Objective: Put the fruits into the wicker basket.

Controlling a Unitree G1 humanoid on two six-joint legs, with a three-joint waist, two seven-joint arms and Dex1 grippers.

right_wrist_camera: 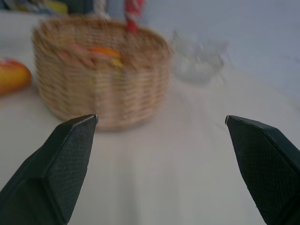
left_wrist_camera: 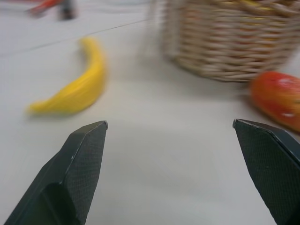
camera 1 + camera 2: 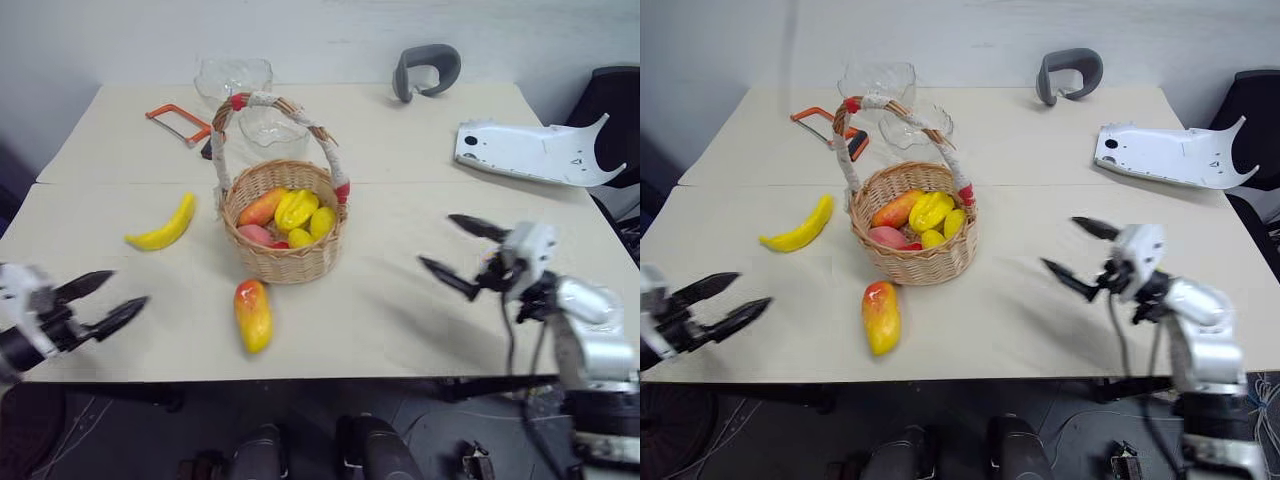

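Left claw (image 3: 110, 297): spread wide, empty, near table's front edge.
Right claw (image 3: 460, 252): spread wide, empty.
Mango (image 3: 253, 315): on table (image 3: 400, 300), before basket.
Banana (image 3: 164, 226): left of basket.
Basket (image 3: 285, 262): holds several fruits (image 3: 295, 210).

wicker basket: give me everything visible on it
The wicker basket is round, woven of light-brown wicker, with a tall arched handle wrapped in white and red bands at its ends. It stands upright on the table, near the middle. Inside lie several toy fruits, yellow and reddish. A mango lies on the table just in front, a banana to its left, glass bowls behind; none clearly touch it.
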